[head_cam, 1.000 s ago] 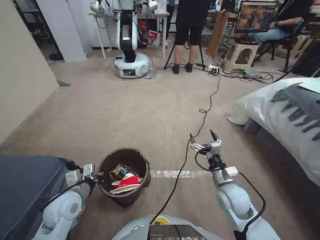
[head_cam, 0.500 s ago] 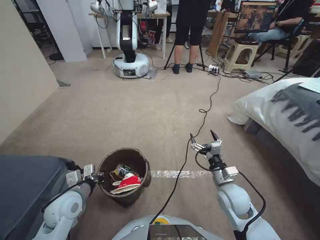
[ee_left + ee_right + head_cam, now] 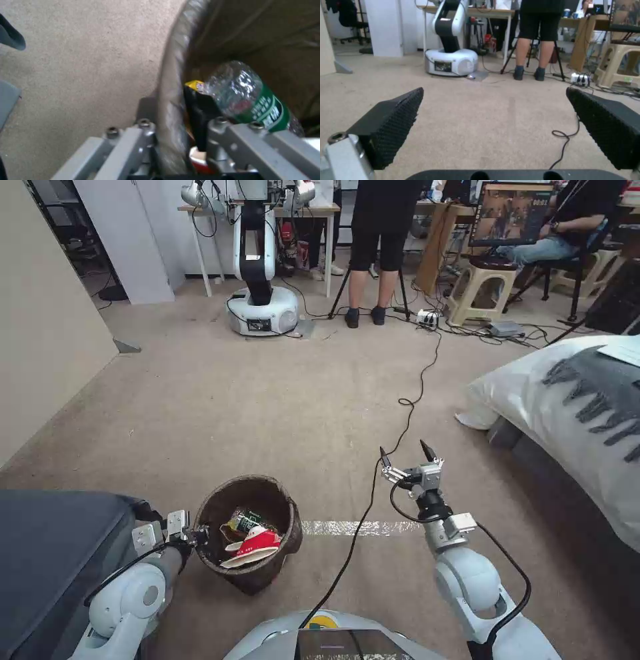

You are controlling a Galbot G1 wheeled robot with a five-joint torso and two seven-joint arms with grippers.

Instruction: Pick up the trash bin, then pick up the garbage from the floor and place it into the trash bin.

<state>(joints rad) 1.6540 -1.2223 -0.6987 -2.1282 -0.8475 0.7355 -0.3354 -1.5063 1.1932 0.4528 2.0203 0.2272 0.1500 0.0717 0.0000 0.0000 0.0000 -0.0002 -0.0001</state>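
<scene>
Head view: the trash bin point(image 3: 248, 533) sits low on the carpet, just left of the silver tape strip point(image 3: 360, 527). The left gripper point(image 3: 193, 537) is opening around the bin's near-left rim, one finger inside, one outside. A red-and-white cup point(image 3: 253, 546) and a green-labelled bottle point(image 3: 244, 521) already lie inside. The right gripper point(image 3: 405, 455) hangs to the right of the bin, fingers spread wide, nothing in them; a black cable point(image 3: 373, 493) runs over the floor betw. it and the bin. No loose litter shows on the carpet around the bin.

Left wrist view: bin rim point(image 3: 171, 100) is betw. the opening pads, bag folded over it; bottle point(image 3: 248, 97) lies right against the inner finger.

Right wrist view: both pads point(image 3: 391, 125) wide apart, bare carpet ahead.

Judgement: the left gripper is letting go of the bin, which sits on the carpet. To carry well, take a firm rim grip and keep the bin level so contents don't spill, and keep clear of the cable.
</scene>
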